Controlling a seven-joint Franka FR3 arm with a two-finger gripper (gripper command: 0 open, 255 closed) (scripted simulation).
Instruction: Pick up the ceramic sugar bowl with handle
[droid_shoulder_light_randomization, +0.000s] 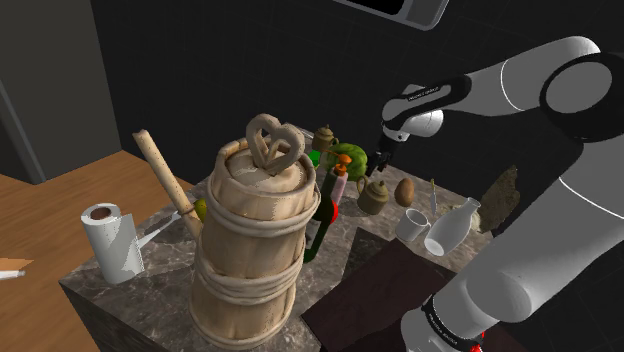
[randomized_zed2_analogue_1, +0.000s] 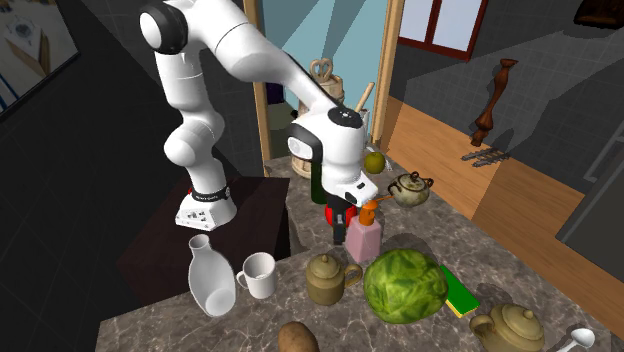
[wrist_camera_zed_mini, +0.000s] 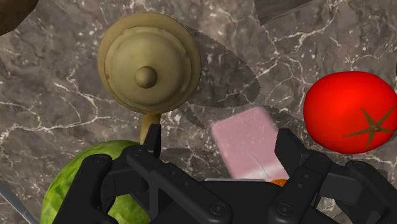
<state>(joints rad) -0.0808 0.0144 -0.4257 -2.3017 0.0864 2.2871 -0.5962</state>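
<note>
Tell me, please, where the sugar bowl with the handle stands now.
In the second exterior view, the olive-brown sugar bowl stands on the marble counter, between the white mug and the green cabbage.

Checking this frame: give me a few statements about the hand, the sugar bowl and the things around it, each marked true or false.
1. The hand is open and holds nothing. True.
2. The tan sugar bowl has its lid off. False: the knobbed lid sits on it.
3. A red tomato lies on the marbled counter. True.
4. The white mug lies on its side. False: it stands upright beside the white bottle.
</note>
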